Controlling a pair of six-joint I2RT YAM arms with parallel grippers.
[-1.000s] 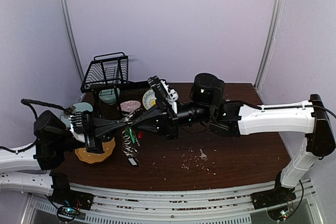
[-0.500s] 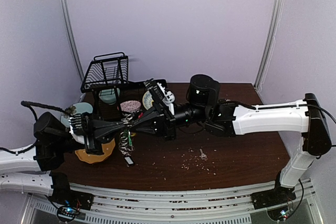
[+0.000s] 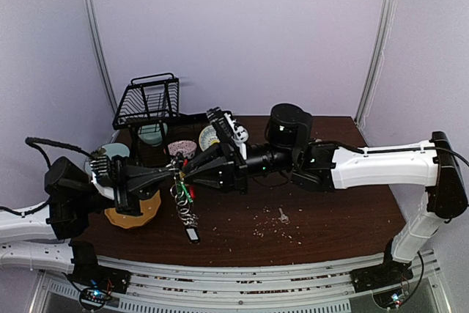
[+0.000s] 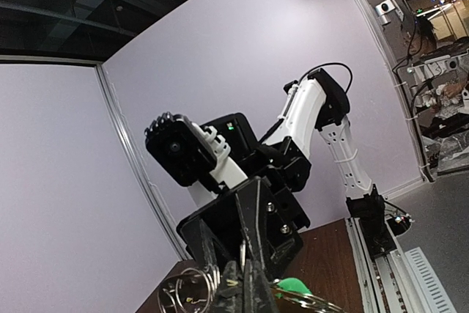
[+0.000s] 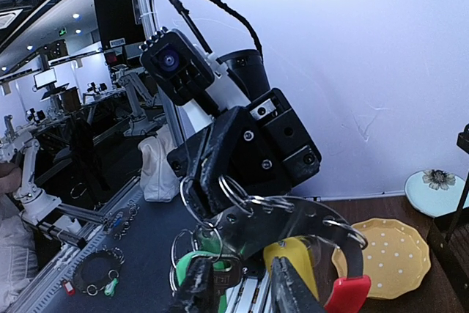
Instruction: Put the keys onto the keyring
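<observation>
The keyring hangs in the air from the tip of the left tool. This tool is clamped on the big ring, I think to hold it steady for the other arm. The chain falls below this tool toward the bench. Opposite, the right tool has its fingers apart, and a green key is just in front of them, probably to be fed onto the ring.

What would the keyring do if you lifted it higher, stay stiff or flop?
Probably flop: the keyring hangs as a loose chain below the left pincer. Likely it swings and jingles too, since the keys dangle separately on it.
</observation>
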